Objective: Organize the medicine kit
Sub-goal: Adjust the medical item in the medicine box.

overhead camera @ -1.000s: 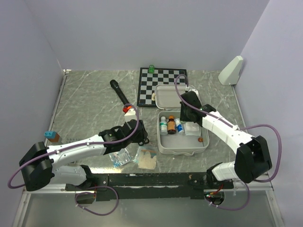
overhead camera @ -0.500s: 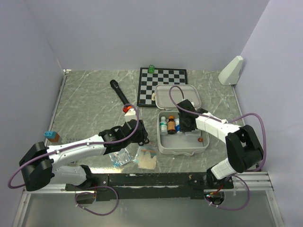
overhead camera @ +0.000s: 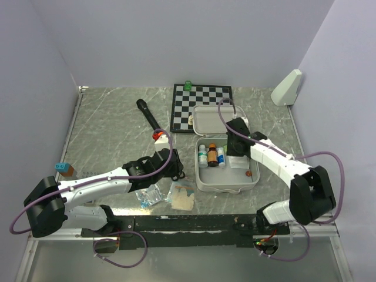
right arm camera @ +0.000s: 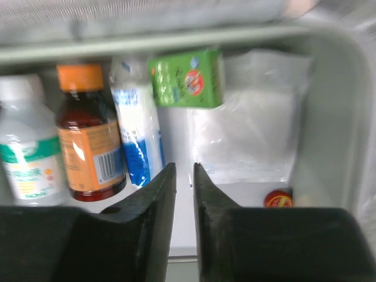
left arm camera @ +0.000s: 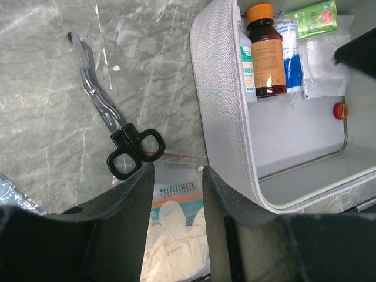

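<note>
Two pairs of jaws, and both are empty. The right gripper (right arm camera: 184, 171) is parted only a crack, with nothing between its fingers. It is poised over the far end of the medicine kit (overhead camera: 226, 181), which lies open right of centre with its lid thrown back toward the chessboard (overhead camera: 202, 98).

Just beyond the tips, packed along the far wall, lie:
- a white bottle (right arm camera: 26, 158)
- a brown bottle (right arm camera: 88, 147)
- a blue-and-white tube (right arm camera: 136, 135)
- a green box (right arm camera: 187, 77)
- a clear packet (right arm camera: 252, 129)

A small red cap (right arm camera: 277, 198) sits loose by the right wall. The step looks like tidying that row. I would come down between the tube and the packet and keep off the bottles, which lie on their sides and could roll.

The left gripper (left arm camera: 178, 176) is open wider and hangs above a bag of gloves (left arm camera: 176, 226), with the scissors (left arm camera: 111, 126) just beside it, left of the case. A thin bag wants a pinch at its edge, low to the table.

The near half of the case is bare, probably room enough for both items. The raised left wall must be cleared on the way in. With one arm already inside, the arms had better take turns.
</note>
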Controlling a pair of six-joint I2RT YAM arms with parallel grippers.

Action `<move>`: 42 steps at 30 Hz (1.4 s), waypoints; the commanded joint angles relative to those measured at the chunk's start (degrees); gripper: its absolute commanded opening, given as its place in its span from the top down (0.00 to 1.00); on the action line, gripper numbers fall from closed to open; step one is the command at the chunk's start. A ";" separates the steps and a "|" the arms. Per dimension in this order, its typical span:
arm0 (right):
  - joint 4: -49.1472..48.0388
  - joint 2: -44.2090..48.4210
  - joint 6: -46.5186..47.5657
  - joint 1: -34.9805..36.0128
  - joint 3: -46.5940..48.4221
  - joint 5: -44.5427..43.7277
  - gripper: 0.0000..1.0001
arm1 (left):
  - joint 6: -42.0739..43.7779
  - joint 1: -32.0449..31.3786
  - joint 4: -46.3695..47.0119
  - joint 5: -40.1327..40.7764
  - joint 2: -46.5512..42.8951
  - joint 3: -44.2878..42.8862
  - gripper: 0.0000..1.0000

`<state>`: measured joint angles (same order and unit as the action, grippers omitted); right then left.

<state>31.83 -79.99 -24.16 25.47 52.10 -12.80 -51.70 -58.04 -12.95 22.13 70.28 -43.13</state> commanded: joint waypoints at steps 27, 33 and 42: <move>-11.88 -8.08 -1.24 -9.83 2.14 6.73 0.54 | 1.69 0.21 0.65 1.34 0.12 -1.78 0.56; -13.11 -6.94 -1.50 -9.83 1.08 6.56 0.68 | 1.60 0.21 0.65 1.25 0.47 -1.78 0.56; -10.31 0.00 -1.24 -9.83 1.08 5.68 0.83 | 1.34 0.21 1.26 0.63 0.65 -1.69 0.56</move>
<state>22.55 -85.43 -25.50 15.97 52.40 -5.98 -50.46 -58.04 -12.99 22.35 70.37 -43.20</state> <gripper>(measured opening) 0.283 0.440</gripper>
